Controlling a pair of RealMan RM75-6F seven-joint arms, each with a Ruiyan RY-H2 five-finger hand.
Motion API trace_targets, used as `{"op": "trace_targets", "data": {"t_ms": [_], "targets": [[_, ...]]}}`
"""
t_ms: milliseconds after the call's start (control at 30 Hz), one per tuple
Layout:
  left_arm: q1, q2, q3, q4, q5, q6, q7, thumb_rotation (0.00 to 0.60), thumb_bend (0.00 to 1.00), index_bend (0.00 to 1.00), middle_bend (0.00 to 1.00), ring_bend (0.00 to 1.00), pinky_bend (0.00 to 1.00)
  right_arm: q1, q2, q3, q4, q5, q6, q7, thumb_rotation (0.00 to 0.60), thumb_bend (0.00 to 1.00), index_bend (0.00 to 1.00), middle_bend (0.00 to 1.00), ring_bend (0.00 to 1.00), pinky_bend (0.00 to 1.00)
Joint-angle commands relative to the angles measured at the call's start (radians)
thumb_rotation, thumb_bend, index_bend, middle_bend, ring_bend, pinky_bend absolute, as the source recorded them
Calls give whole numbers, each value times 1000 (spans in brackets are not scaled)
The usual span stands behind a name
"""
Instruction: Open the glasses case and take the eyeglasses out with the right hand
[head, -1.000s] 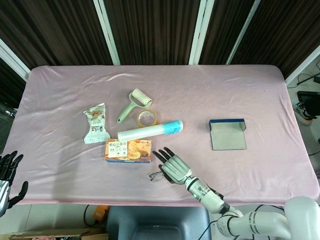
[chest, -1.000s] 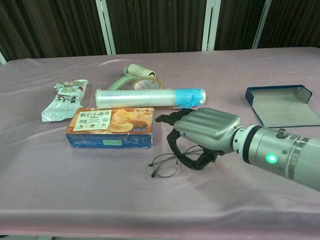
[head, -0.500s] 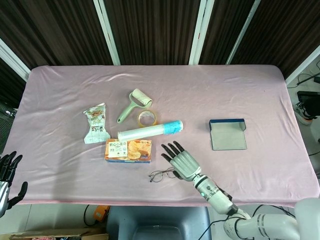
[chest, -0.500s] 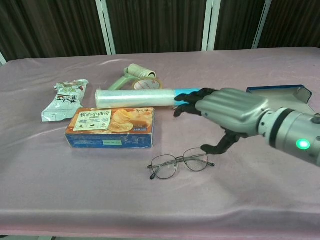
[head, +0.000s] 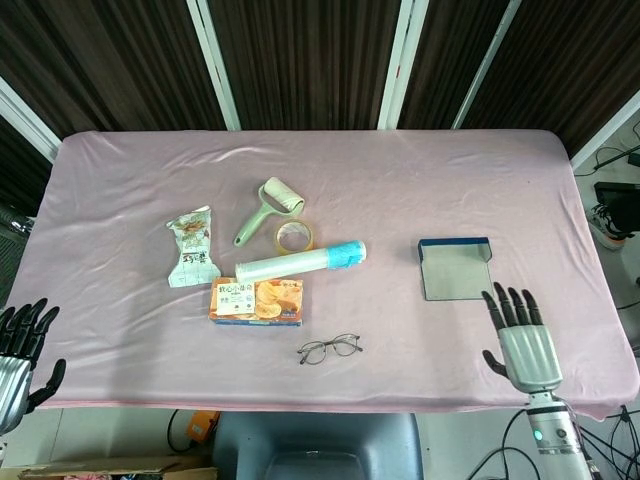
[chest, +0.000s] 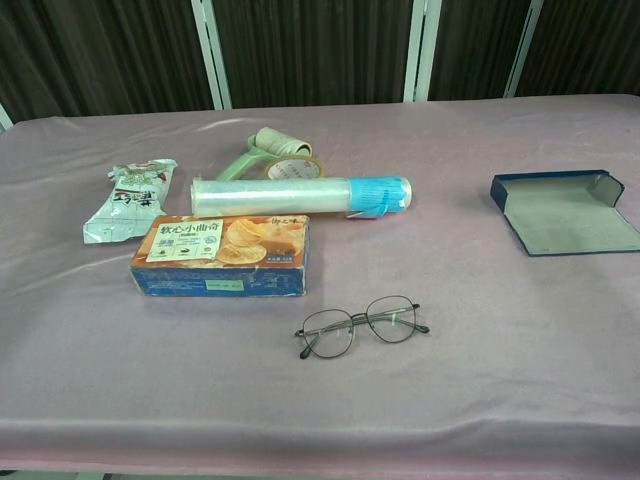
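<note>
Head view, entry 1: eyeglasses (head: 329, 348) lie alone on the pink counter (head: 120, 200), lenses flat, just in front of the snack box (head: 256, 301) and untouched. A second ago the right hand (head: 522, 340) covered them; it has now drawn well away to the counter's near right corner, fingers (head: 508, 304) spread, holding nothing.

Entry 2: glasses case (head: 455, 268), open and empty, flap laid back, just beyond that hand.

Entry 3: left hand (head: 18, 350) at the near left edge, off the counter, fingers spread, idle.

Entry 4, bystanders: clear roll with blue end (head: 300, 263), tape ring (head: 293, 237), lint roller (head: 268, 209), foil packet (head: 192, 247).

Chest view shows neither hand; eyeglasses (chest: 361, 325) rest free.

Judgement: case opened, eyeglasses out and released, hand retreated. The task reads as complete.
</note>
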Motion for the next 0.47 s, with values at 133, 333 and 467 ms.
{"op": "trace_targets", "data": {"t_ms": [133, 333, 467], "targets": [[-15, 5, 5, -46, -38, -64, 65, 600, 403, 0, 0, 0, 0, -99, 4, 5, 117, -57, 100, 164, 600, 327, 123, 0, 0, 0], [-5, 8, 13, -56, -33, -53, 64, 600, 398, 0, 0, 0, 0, -112, 10, 19, 120, -82, 86, 176, 600, 327, 121, 0, 0, 0], [-1, 15, 18, -61, -36, -53, 58, 600, 392, 0, 0, 0, 0, -119, 11, 30, 117, -89, 78, 174, 600, 326, 121, 0, 0, 0]]}}
